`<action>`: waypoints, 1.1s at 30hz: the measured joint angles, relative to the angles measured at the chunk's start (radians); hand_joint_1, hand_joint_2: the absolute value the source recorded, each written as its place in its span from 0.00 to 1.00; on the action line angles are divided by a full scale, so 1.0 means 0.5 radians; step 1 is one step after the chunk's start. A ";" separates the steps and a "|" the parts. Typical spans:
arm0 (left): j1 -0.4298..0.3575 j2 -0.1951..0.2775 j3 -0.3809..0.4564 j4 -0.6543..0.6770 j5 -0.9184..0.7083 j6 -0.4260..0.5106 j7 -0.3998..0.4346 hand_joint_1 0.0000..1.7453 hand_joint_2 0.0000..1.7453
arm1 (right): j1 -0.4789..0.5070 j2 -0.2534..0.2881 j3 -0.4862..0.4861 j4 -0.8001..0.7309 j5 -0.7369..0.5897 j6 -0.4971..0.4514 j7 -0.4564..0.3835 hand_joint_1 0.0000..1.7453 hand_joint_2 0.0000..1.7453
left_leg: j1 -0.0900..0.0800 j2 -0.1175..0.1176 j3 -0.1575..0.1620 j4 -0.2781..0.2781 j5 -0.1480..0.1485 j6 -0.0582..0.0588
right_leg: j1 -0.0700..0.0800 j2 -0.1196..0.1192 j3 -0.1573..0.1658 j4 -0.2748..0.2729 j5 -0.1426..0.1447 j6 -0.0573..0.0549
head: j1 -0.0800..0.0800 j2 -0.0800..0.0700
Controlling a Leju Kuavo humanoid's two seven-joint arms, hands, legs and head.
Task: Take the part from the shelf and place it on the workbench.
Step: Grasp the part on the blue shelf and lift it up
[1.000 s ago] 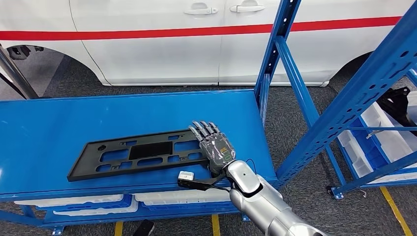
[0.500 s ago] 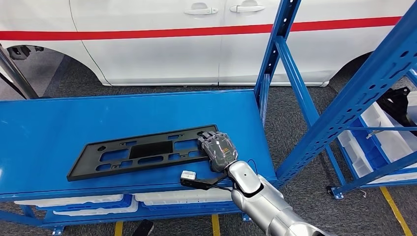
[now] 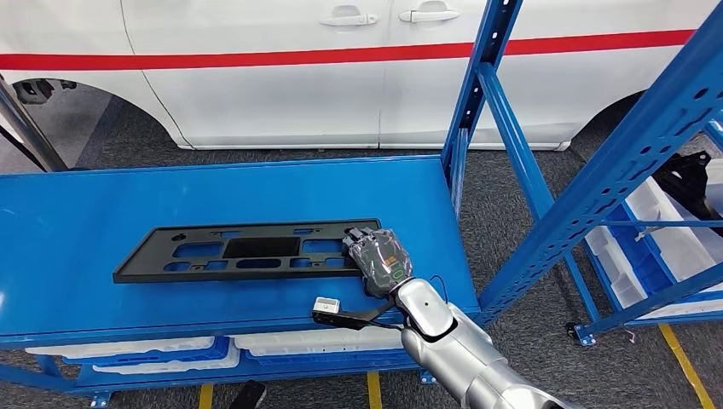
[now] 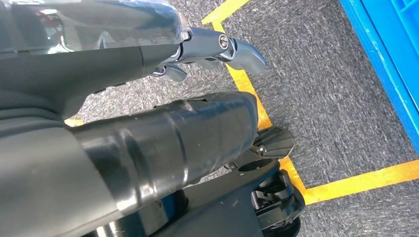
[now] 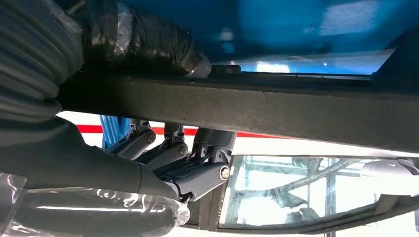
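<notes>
The part [image 3: 247,249] is a long flat black frame with several cut-outs, lying across the blue workbench [image 3: 128,200]. My right hand [image 3: 379,257] grips its right end near the bench's right front corner. In the right wrist view the part's black bar [image 5: 276,108] runs between the thumb [image 5: 148,44] on one side and the curled fingers [image 5: 197,173] on the other. The part looks tipped, its near long edge raised off the bench. My left hand [image 4: 148,128] hangs over grey floor, fingers [image 4: 222,47] apart and holding nothing.
A white car with a red stripe [image 3: 298,60] stands behind the bench. Blue shelf uprights [image 3: 503,111] rise right of my hand, with white bins [image 3: 648,247] beyond. More white bins [image 3: 128,351] sit under the bench. Yellow tape [image 4: 346,182] marks the floor.
My right hand's fingers, laid flat over the part's right end a second ago, have curled onto it. The part has tipped and swung to lie more level across the bench.
</notes>
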State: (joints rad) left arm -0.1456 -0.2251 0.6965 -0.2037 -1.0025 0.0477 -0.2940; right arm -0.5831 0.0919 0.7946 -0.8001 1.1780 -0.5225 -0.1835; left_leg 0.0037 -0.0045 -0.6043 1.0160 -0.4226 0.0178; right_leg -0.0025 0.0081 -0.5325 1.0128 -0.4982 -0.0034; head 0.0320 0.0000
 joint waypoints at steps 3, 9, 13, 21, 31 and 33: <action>0.000 0.000 0.000 0.000 0.000 0.000 0.000 0.00 0.00 | 0.000 0.000 -0.002 0.000 0.000 0.000 0.000 1.00 1.00 | 0.000 0.000 0.000 0.000 0.000 0.000 | 0.000 0.000 0.001 0.000 0.000 0.000 | 0.000 0.000; 0.000 0.000 0.001 0.000 0.002 0.003 -0.001 0.00 0.00 | 0.009 0.000 -0.010 -0.004 0.000 -0.021 -0.004 1.00 1.00 | 0.000 0.000 0.001 0.000 0.000 0.000 | 0.000 0.000 0.001 0.000 0.000 0.000 | 0.000 0.000; 0.003 0.000 0.002 0.000 0.006 0.006 -0.002 0.00 0.00 | 0.054 -0.008 -0.035 -0.050 0.001 -0.082 -0.005 1.00 1.00 | 0.000 0.000 0.001 0.000 0.000 0.000 | 0.000 0.000 0.001 0.000 0.000 0.000 | 0.000 0.000; 0.028 0.005 0.022 0.000 0.064 0.046 -0.047 0.00 0.00 | 0.326 -0.061 -0.190 -0.396 -0.001 -0.196 0.009 1.00 1.00 | 0.000 -0.001 -0.001 0.000 -0.001 0.000 | 0.000 -0.001 -0.001 -0.001 -0.001 0.001 | 0.000 0.000; 0.106 0.024 0.154 0.000 0.175 0.110 -0.138 0.00 0.00 | 1.162 -0.051 -0.552 -1.549 0.125 -0.334 -0.231 1.00 1.00 | -0.001 -0.008 -0.002 -0.001 -0.009 -0.002 | -0.001 -0.008 -0.001 -0.001 -0.012 0.005 | -0.001 0.000; 0.109 0.025 0.168 0.000 0.178 0.111 -0.140 0.00 0.00 | 1.240 -0.036 -0.577 -1.662 0.150 -0.334 -0.277 1.00 1.00 | -0.001 -0.008 -0.002 -0.001 -0.009 -0.002 | -0.001 -0.008 -0.001 -0.001 -0.012 0.005 | -0.001 0.000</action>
State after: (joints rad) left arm -0.0909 -0.2126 0.7806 -0.2037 -0.9136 0.1034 -0.3642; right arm 0.0368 0.0738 0.5060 -1.6309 1.2531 -0.6897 -0.3222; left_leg 0.0033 -0.0083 -0.6051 1.0155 -0.4273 0.0166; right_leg -0.0029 0.0042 -0.5332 1.0123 -0.5044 -0.0010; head 0.0318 0.0000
